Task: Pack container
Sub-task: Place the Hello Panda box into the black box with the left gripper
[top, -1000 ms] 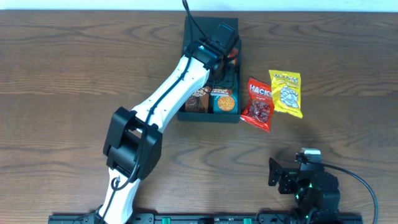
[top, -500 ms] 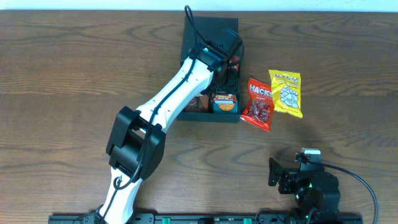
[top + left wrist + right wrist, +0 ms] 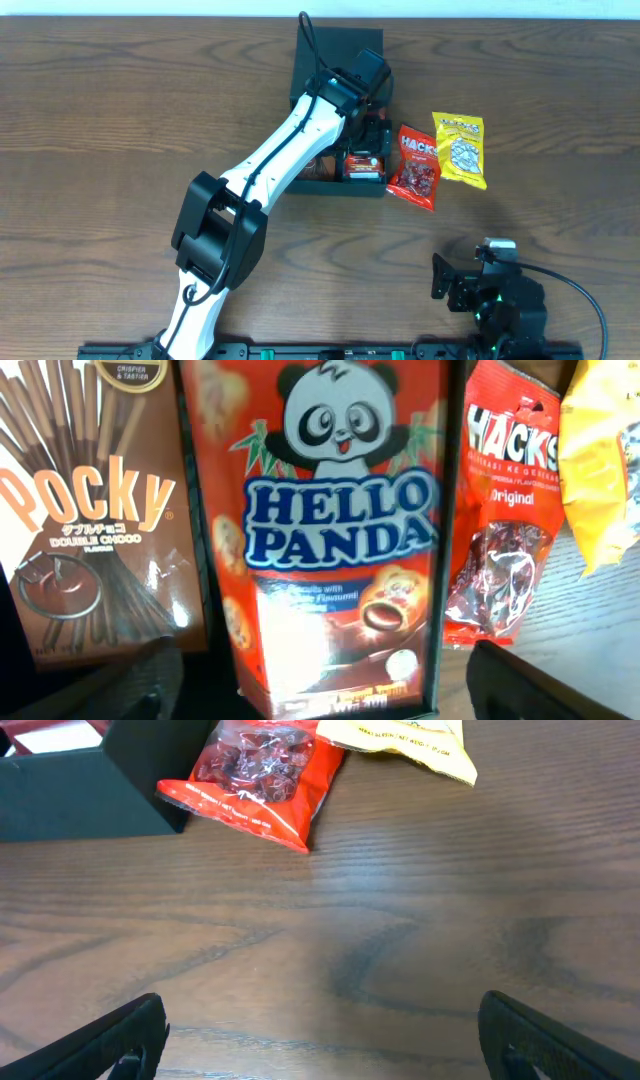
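The left arm (image 3: 270, 165) is extended diagonally from its base at the near table edge to the container (image 3: 338, 188). The container is located at the far centre of the table (image 3: 120, 120), with its flap lid (image 3: 340, 50) folded back. The wrist is pitched downward over the container's right side. The left gripper (image 3: 322, 660) is held with its fingers (image 3: 130, 680) spread wide, and nothing is gripped between them. In the left wrist view, a Hello Panda box (image 3: 340, 530) is seen directly below the gripper, inside the container, with a Pocky box (image 3: 90, 510) beside it. A red Hacks bag (image 3: 415, 165) and a yellow bag (image 3: 460, 148) are laid on the table just right of the container, touching each other. The right arm (image 3: 495, 300) is folded at the near right edge. The right gripper (image 3: 325, 1020) is parted wide above bare wood, and nothing is held.
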You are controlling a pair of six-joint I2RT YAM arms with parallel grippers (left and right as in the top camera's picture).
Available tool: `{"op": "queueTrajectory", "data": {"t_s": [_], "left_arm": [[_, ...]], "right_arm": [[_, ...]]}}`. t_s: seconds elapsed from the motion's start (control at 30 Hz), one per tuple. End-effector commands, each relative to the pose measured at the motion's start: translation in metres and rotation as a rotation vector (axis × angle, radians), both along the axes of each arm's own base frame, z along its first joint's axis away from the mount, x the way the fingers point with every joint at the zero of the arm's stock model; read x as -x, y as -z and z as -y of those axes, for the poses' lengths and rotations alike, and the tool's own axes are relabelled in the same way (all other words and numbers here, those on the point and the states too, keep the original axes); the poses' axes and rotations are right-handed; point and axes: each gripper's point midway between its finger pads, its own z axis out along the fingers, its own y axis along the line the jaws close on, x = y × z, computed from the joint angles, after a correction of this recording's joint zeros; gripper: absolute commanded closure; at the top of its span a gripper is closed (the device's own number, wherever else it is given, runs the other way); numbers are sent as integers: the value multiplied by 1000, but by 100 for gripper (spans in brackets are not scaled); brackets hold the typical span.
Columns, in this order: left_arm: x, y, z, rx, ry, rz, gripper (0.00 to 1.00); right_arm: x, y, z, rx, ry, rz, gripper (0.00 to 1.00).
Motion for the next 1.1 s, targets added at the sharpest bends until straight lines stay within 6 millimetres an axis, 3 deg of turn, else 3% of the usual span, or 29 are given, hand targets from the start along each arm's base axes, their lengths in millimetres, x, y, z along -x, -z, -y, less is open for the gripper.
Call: {"op": "queueTrajectory", "data": {"t_s": [0.0, 0.13, 0.33, 0.4, 0.57, 1.07], "left_arm": [[-10, -10, 2, 5, -4, 37, 12], [-17, -13, -2, -22, -17, 75, 16], [-19, -13, -3, -36, 1, 89, 40], [-19, -13, -4, -39, 14, 93, 52], [-17, -12, -3, -42, 25, 92, 93], [0, 13, 16, -64, 127, 56, 94]], "right_arm": [[2, 5, 1, -13, 17, -16, 1], [2, 5, 1, -13, 17, -16, 1], [2, 5, 1, -13, 17, -16, 1], [2, 5, 1, -13, 17, -16, 1], [2, 5, 1, -13, 17, -16, 1], [2, 5, 1, -13, 17, -16, 1]]}}
